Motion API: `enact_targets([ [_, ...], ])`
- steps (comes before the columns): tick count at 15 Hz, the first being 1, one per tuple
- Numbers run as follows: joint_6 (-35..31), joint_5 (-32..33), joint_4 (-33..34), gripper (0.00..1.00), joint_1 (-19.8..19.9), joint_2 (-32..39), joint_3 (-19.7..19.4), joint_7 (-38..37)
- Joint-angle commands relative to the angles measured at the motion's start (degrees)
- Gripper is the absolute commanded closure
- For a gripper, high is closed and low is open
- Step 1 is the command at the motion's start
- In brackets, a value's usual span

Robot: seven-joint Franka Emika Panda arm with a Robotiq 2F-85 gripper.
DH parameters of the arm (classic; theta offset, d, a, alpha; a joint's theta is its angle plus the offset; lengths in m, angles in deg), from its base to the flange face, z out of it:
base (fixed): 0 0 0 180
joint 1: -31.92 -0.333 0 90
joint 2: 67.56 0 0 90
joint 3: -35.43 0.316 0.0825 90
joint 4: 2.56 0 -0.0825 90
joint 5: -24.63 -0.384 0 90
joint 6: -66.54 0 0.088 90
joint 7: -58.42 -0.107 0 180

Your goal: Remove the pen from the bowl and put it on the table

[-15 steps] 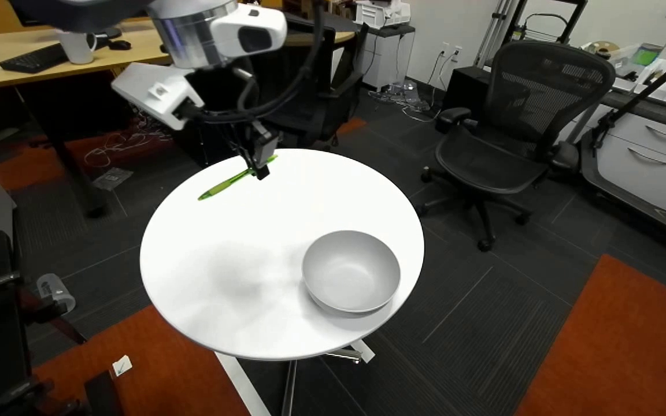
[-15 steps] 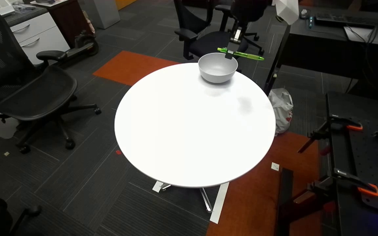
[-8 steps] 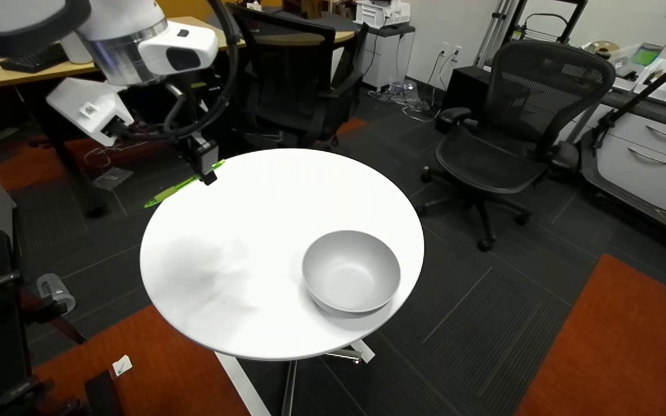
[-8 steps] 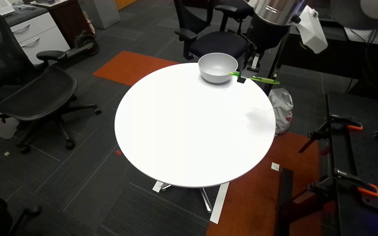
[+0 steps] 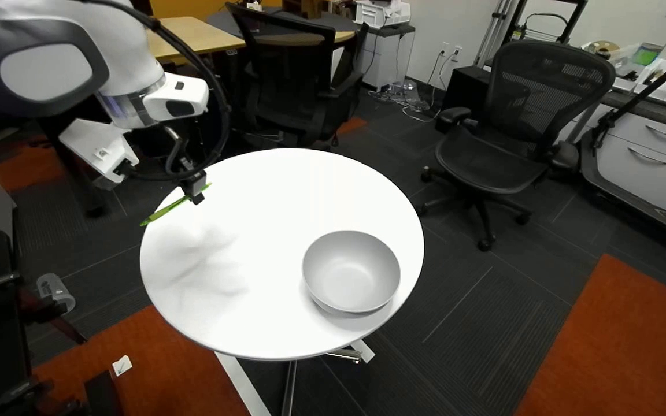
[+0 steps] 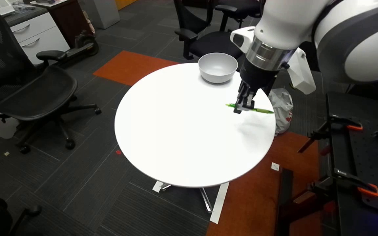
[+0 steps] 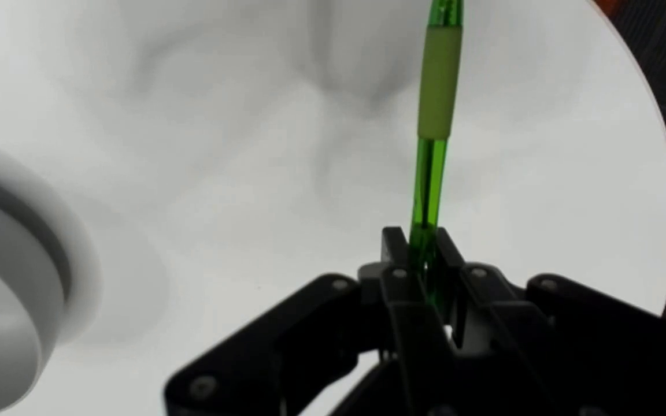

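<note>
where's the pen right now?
In the wrist view, the pen is right of centre, gripped between the fingers above the table, with the bowl at the left edge.

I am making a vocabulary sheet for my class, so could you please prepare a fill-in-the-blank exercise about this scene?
1. The pen is ____ in colour.
2. It is gripped between ____ fingers.
3. The bowl stands ____ the table.
4. The table is white, but the bowl is ____.

Missing words: green; two; on; grey.
</note>
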Motion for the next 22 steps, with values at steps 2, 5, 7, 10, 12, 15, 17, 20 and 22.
enact_targets([
  [2,-3.76,0.93,2.48,0.97,-2.72,7.58,-1.04,-5.22],
  [5,-6.48,1.81,3.87,0.97,-5.41,11.69,-3.81,-9.2],
  [7,-10.78,2.31,4.45,0.97,-8.79,14.1,-7.56,-12.51],
  [10,-15.14,-0.12,5.36,0.96,-12.71,17.21,-11.51,-14.19],
  [12,-15.69,-1.47,5.99,0.61,-14.34,18.59,-12.86,-14.17],
  [15,-15.94,-2.86,5.71,0.4,-14.75,18.07,-13.07,-13.06],
  [17,-15.7,-1.76,3.24,0.25,-18.3,13.88,-17.94,-12.81],
  [20,-13.92,0.8,1.05,0.03,-23.93,7.74,-27.5,-11.82],
  [22,-10.08,2.51,0.23,0.0,-21.43,2.34,-26.82,-8.85],
])
